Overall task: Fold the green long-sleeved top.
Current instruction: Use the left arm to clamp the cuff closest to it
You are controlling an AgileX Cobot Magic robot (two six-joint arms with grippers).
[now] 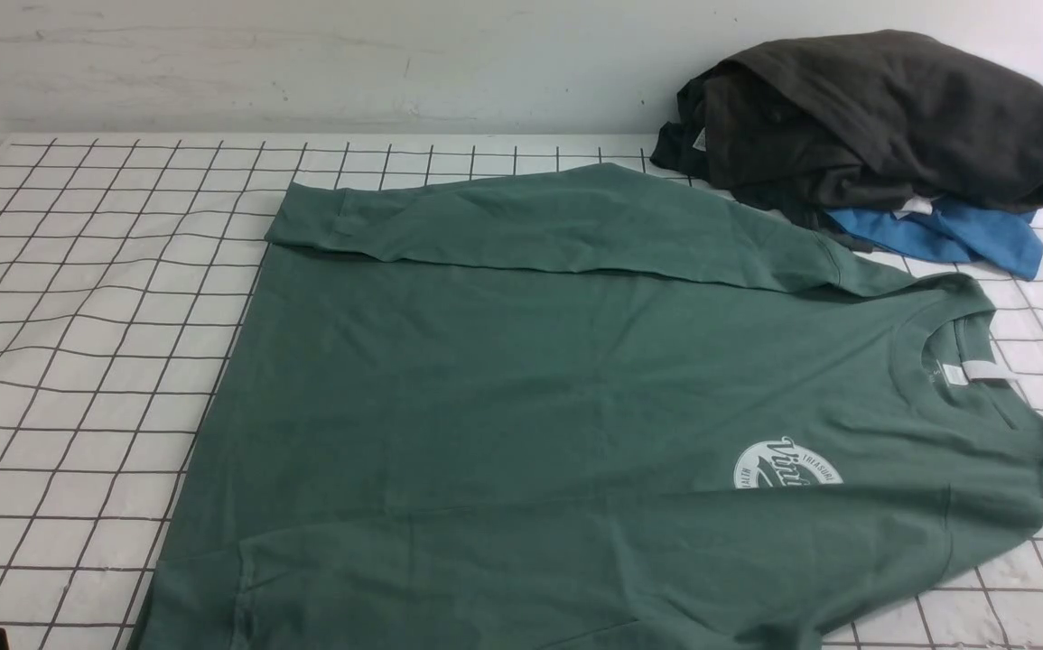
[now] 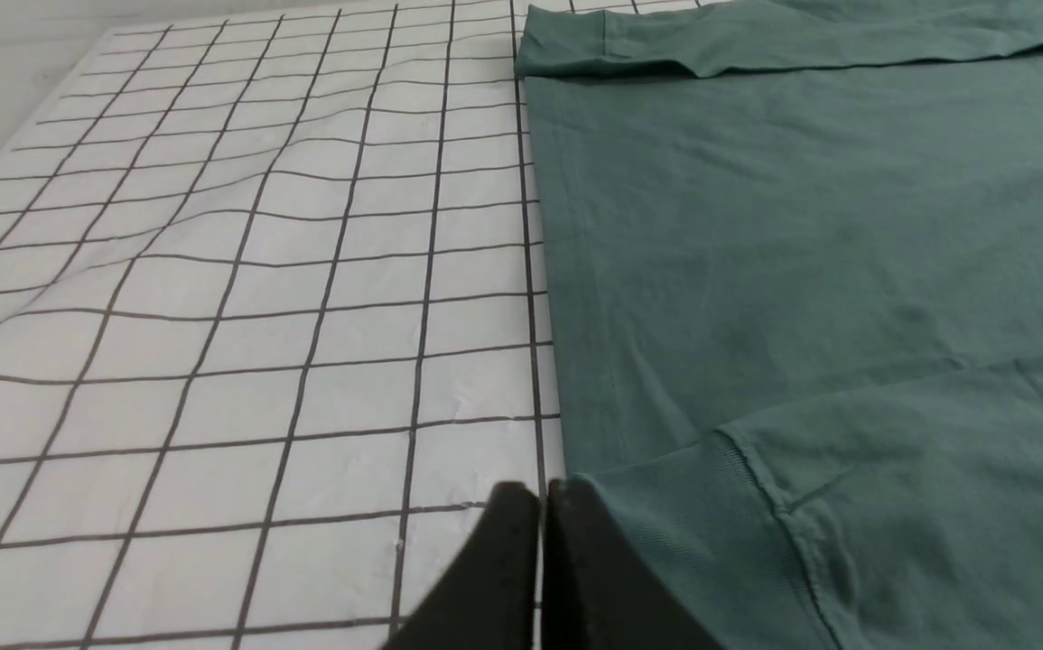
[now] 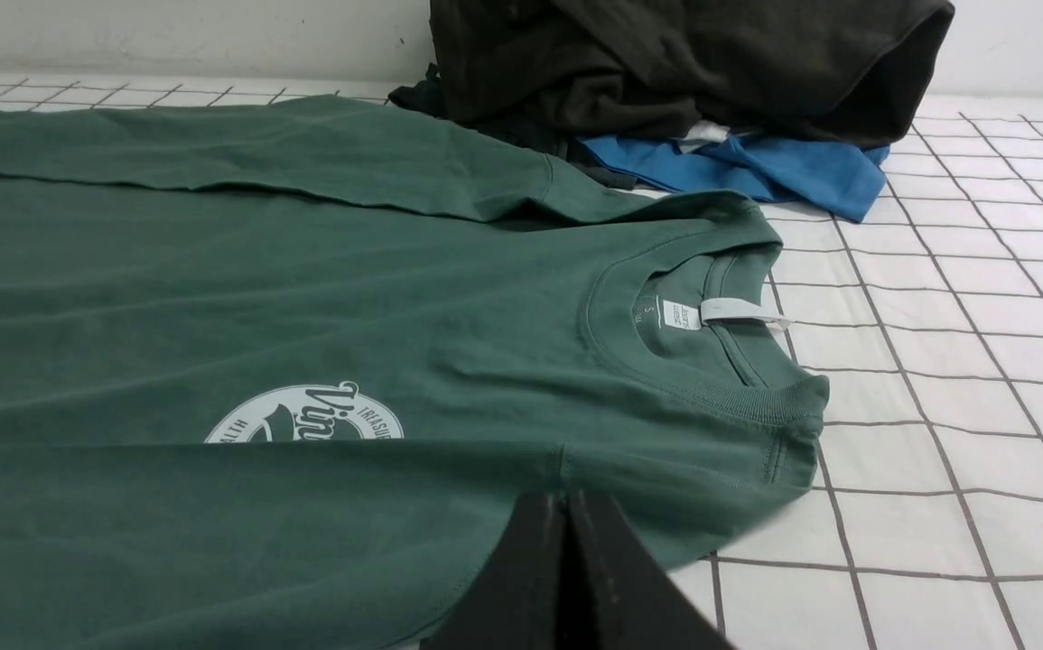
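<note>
Dull green cotton long-sleeved top (image 1: 521,379) flat on white gridded worktop (image 1: 79,316), sleeves laid across body. My left end effector (image 2: 539,495) and right end effector (image 3: 566,498) fully closed, empty. Fabric light, limp, likely drags; I'd pinch hem edge (image 2: 566,271) and shoulder edge (image 3: 783,451).

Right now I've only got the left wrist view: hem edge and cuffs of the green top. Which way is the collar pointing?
Observer: The collar of the green long-sleeved top points to the robot's right, with the white neck label showing inside it.
Operator: Anything else lying out there that I can't see?
Observer: Yes. A dark charcoal garment is heaped on a bright blue garment at the far right, close beside the top's far shoulder.
</note>
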